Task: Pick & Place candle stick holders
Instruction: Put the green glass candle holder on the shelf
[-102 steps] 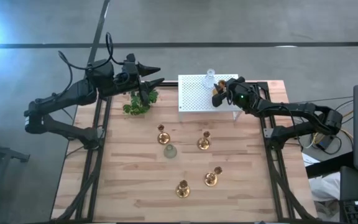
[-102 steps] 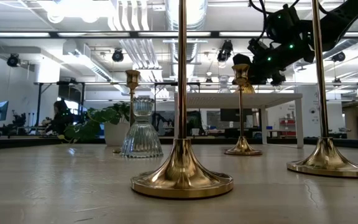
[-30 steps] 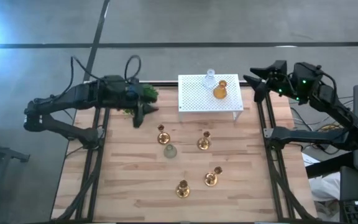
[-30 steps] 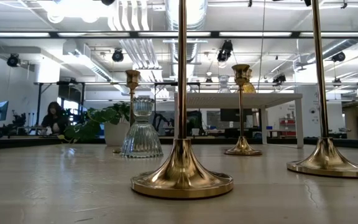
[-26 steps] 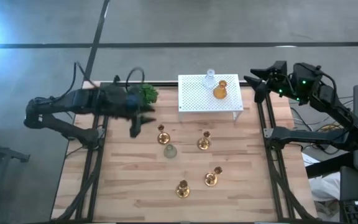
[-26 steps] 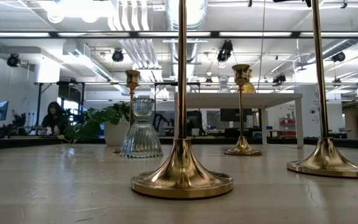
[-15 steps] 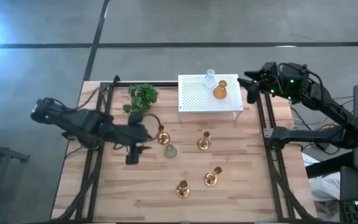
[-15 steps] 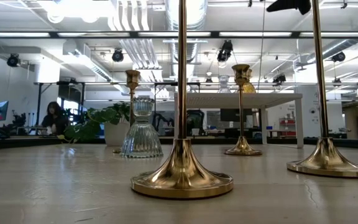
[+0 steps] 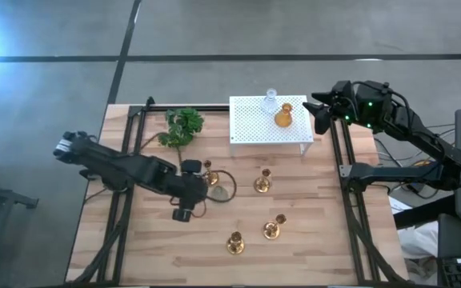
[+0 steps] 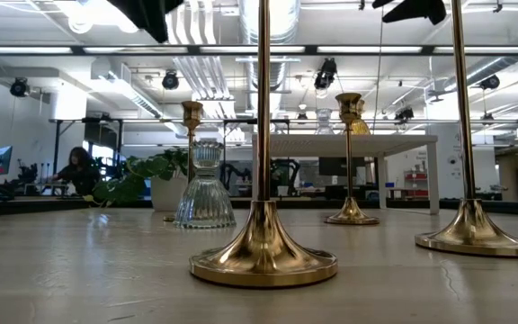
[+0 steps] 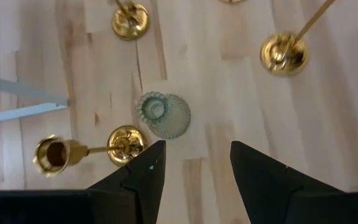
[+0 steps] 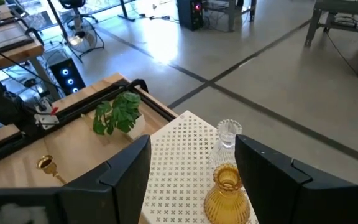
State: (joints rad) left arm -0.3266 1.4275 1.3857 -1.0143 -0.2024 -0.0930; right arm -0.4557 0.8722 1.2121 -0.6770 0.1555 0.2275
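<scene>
The left tool (image 11: 192,163) hangs over the middle of the wooden surface (image 9: 310,240) with its fingers spread and nothing between them; just ahead of its tips stands the pale green glass holder (image 11: 163,114), and beside one fingertip sits the round base of a gold candlestick (image 11: 127,144), seen from above. Two more gold candlesticks (image 11: 283,53) stand farther out from this tool, well apart from it, and a fourth (image 9: 235,242) stands alone on the near part of the surface. The right tool (image 12: 191,163) is raised off the far right corner of the surface, its fingers likewise released and empty, facing the white perforated stand (image 12: 179,168). On that stand, directly in front of the right tool, rest the amber glass holder (image 12: 226,191) and, just beyond it, the clear glass holder (image 12: 229,134). A green leafy plant (image 9: 182,126) sits past the stand's far side from the right tool. In the low view a person (image 10: 75,169) sits in the room behind the surface
</scene>
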